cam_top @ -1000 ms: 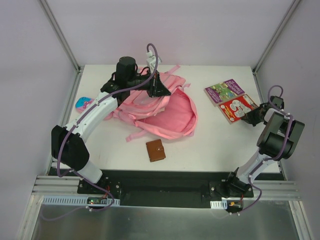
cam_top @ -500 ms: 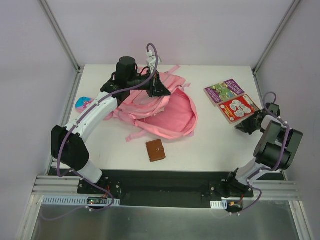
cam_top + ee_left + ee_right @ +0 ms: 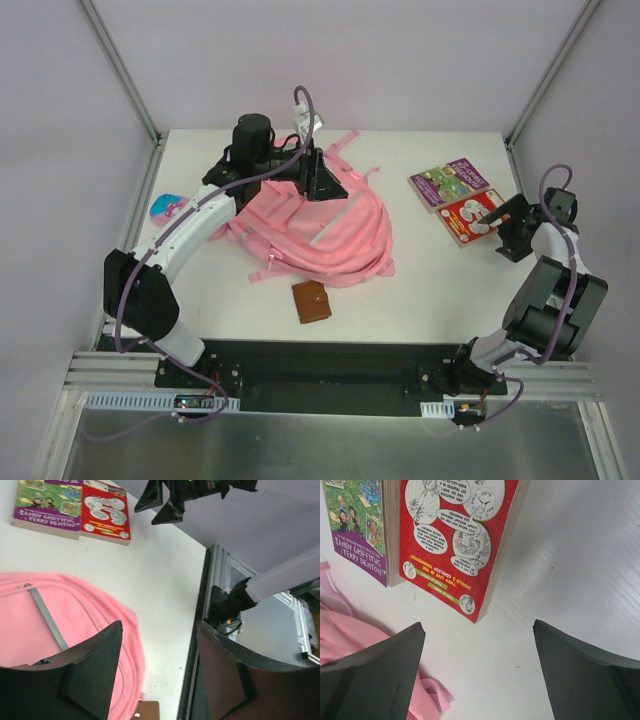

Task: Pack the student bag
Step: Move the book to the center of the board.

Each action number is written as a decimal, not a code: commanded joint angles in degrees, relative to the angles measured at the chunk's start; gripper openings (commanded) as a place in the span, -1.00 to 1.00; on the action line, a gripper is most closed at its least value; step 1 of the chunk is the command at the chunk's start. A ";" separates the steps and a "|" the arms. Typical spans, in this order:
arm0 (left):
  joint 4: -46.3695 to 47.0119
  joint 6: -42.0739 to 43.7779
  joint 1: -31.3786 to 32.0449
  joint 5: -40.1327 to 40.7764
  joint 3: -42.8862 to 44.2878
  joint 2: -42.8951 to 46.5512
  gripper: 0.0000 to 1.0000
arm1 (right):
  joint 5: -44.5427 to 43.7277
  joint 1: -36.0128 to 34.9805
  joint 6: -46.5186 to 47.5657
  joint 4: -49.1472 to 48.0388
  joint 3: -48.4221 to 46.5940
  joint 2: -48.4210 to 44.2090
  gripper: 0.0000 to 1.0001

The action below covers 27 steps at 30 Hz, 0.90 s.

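- Left of the backpack (image 3: 325,240) I see one blue-and-pink pouch (image 3: 168,207) lying at the table's (image 3: 430,290) left edge.
- The left gripper (image 3: 157,672) hangs over the backpack's far end. Its jaws stand apart with nothing between them.
- There is one backpack, lying flat a little left of the table's middle.
- As far as I can judge, its long axis runs on a diagonal. The strap end points to the far edge under the left gripper, and the broad rounded end points near and right.
- It is pink fabric with curved seams and one pale grey strip (image 3: 333,228) slanting across its upper face. Thin pink straps (image 3: 352,137) trail off its far end.
- One brown wallet (image 3: 311,300) lies just on the near side of the backpack, not touching it.
- Two books lie side by side to the right of the backpack, a purple one (image 3: 448,182) farther back and a red one (image 3: 470,216) nearer.
- The right gripper (image 3: 480,675) hovers right of the backpack, by the red book's corner. Its jaws are spread wide and hold nothing.
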State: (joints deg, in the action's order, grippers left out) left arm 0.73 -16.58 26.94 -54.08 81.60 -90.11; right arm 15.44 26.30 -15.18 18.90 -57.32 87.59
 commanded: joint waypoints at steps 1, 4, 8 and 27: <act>3.66 -5.13 1.88 -5.08 1.28 -0.42 0.25 | 0.64 -0.29 -0.38 1.15 0.10 -2.60 0.86; 3.66 -5.39 2.33 -4.11 2.76 -0.42 0.42 | 1.43 -0.29 -0.55 0.97 -0.16 -2.51 0.85; 2.88 -4.17 2.33 0.55 10.92 -7.68 0.60 | 3.27 -0.20 -2.13 0.62 -1.04 -2.86 0.86; 12.53 -2.75 8.65 8.55 47.45 -48.41 0.96 | 0.40 -1.16 0.14 1.21 -14.46 6.27 0.87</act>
State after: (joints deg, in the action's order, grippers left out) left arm 2.85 -19.92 33.28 -47.81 131.83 -141.43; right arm 19.16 26.04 -18.50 18.74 -63.00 91.57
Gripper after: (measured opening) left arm 0.978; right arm 0.930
